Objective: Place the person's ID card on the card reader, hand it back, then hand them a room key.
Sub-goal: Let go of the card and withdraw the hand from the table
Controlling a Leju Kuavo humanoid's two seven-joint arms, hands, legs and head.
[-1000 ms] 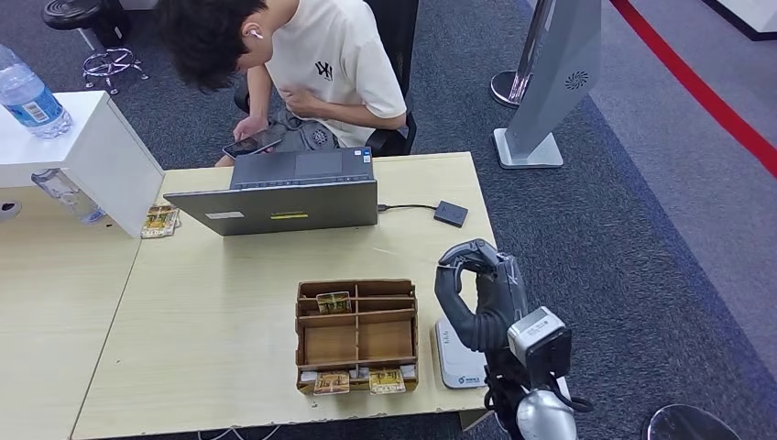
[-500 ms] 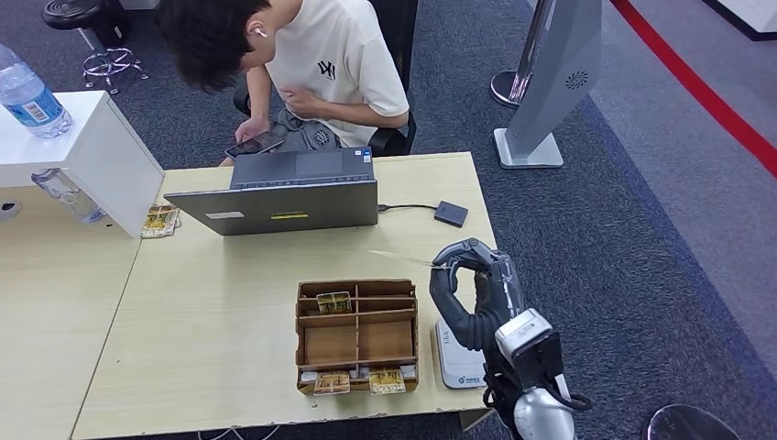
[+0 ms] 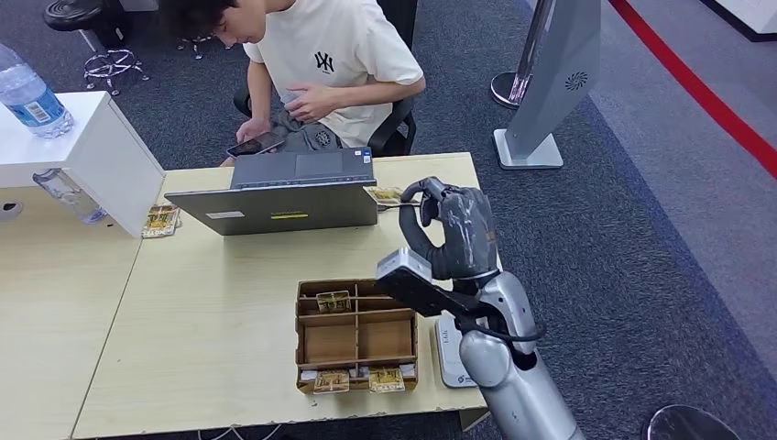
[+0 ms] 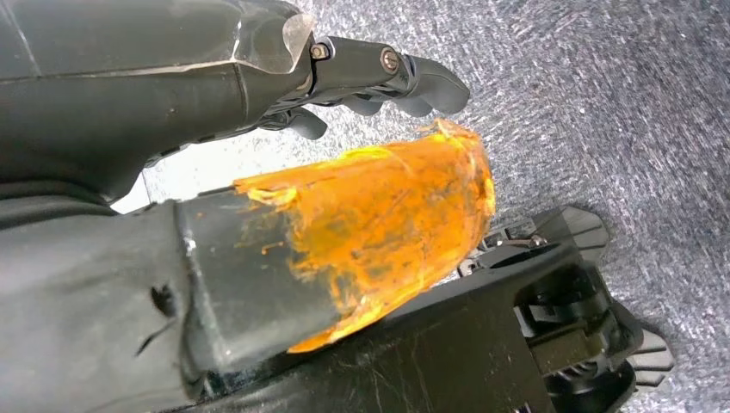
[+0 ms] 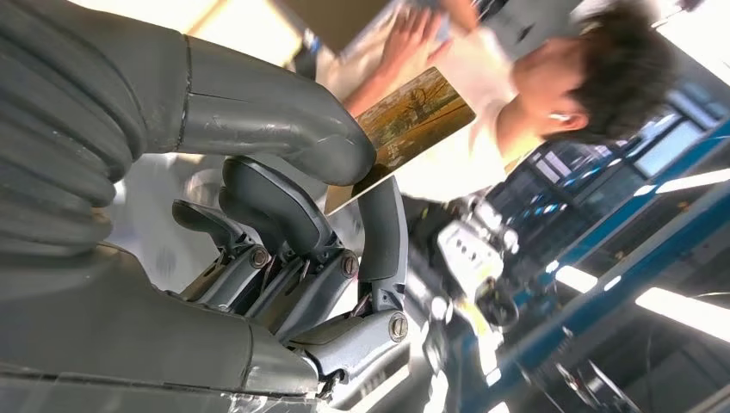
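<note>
Yellow-brown card [image 3: 385,194] pinched in right hand [image 3: 449,234], thumb over fingers | raised beside laptop [image 3: 284,195] | card points toward person [image 3: 321,64] across desk | left hand [image 4: 379,73] hangs by floor, fingers open, holding nothing.

On the tabletop [image 3: 211,302] an open laptop [image 3: 286,192] stood at the far side, with a person [image 3: 321,64] seated beyond it. A compartmented tray [image 3: 356,335] sat near the front edge, the card reader [image 3: 451,353] just right of it. The right hand [image 3: 449,229] held a card [image 3: 385,195] up beside the laptop's right end.
</note>
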